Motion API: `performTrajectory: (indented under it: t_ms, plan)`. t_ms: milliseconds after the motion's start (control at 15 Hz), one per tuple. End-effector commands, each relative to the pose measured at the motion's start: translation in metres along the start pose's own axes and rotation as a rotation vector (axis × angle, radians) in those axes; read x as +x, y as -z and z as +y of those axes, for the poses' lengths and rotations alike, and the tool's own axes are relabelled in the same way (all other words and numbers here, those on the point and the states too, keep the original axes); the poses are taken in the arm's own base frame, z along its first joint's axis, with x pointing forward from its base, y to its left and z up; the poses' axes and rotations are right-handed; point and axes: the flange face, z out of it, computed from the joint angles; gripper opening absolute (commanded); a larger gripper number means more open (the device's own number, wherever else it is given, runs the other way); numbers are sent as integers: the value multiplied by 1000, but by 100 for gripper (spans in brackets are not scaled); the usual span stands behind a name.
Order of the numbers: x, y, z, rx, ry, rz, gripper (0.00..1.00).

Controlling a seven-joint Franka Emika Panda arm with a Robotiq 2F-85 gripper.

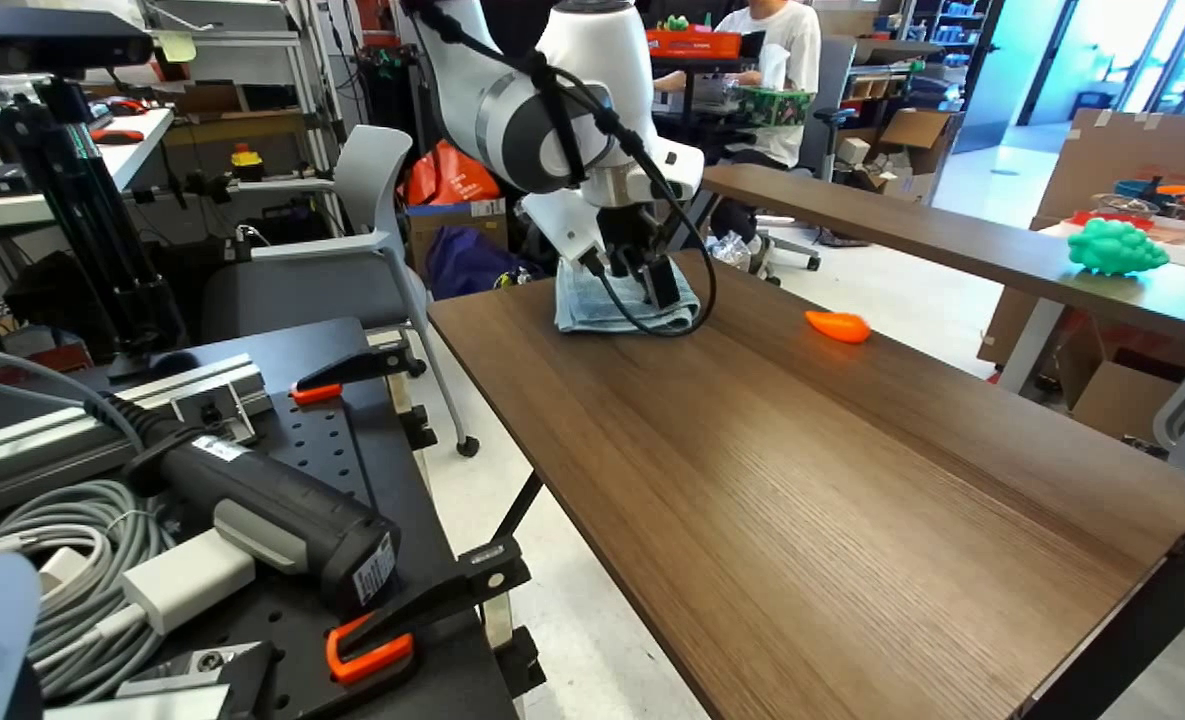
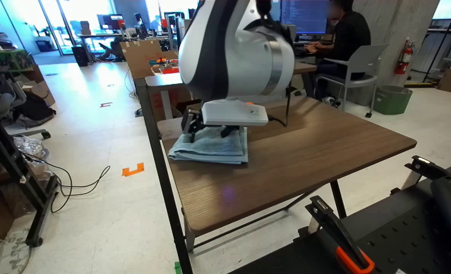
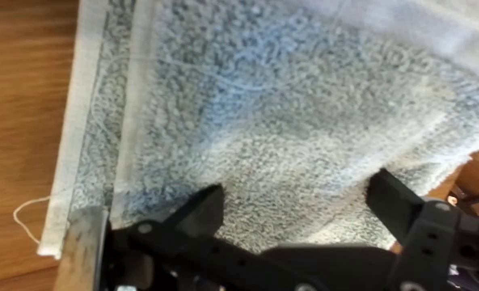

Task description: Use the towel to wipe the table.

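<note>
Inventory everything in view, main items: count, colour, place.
table: 1, dark brown, beside the bench
towel: 1, pale blue-grey, folded on the table
small object: 1, orange, on the table
lump: 1, green, on another table
bench: 1, black, beside the table
tool: 1, black, on the bench
clamps: at least 2, black and orange, bench edge
chairs: at least 3, grey, floor
people: 2, white and black tops, background
bin: 1, green, floor
robot arm: 1, mostly white, above the table
gripper: 1, black, open, over the towel
</note>
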Motion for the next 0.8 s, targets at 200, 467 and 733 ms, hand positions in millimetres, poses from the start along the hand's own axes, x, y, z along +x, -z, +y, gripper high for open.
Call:
performTrajectory:
  t_ms: [200, 467, 733]
  plan:
    - [7, 37, 124, -180, -248, -29, 100]
    - [11, 31, 179, -324, -388, -139, 100]
    - [16, 34, 206, -420, -544, -253, 100]
